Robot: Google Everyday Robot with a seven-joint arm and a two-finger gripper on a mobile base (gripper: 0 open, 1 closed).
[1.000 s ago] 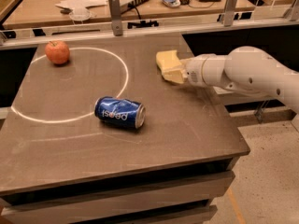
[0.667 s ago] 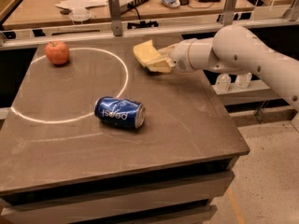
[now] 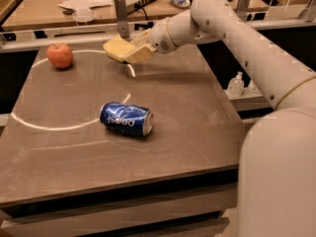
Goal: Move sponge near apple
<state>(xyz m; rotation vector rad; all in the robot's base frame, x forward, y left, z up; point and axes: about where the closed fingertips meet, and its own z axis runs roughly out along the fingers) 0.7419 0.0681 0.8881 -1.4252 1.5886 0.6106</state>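
The apple (image 3: 59, 55) is small, round and red-orange, and sits at the far left of the table. The sponge (image 3: 117, 48) is a pale yellow soft block held in the air above the far middle of the table, to the right of the apple. My gripper (image 3: 132, 52) is shut on the sponge's right side, its pale wedge fingers (image 3: 141, 53) clamped around it. The white arm reaches in from the right.
A blue Pepsi can (image 3: 126, 118) lies on its side mid-table. A white circle of light is reflected on the brown table top (image 3: 187, 122). A cluttered desk (image 3: 74, 6) and a rail stand behind. A small bottle (image 3: 236, 85) stands off the right edge.
My gripper has carried the sponge to the left across the far side of the table, toward the apple. The apple and the can have not moved.
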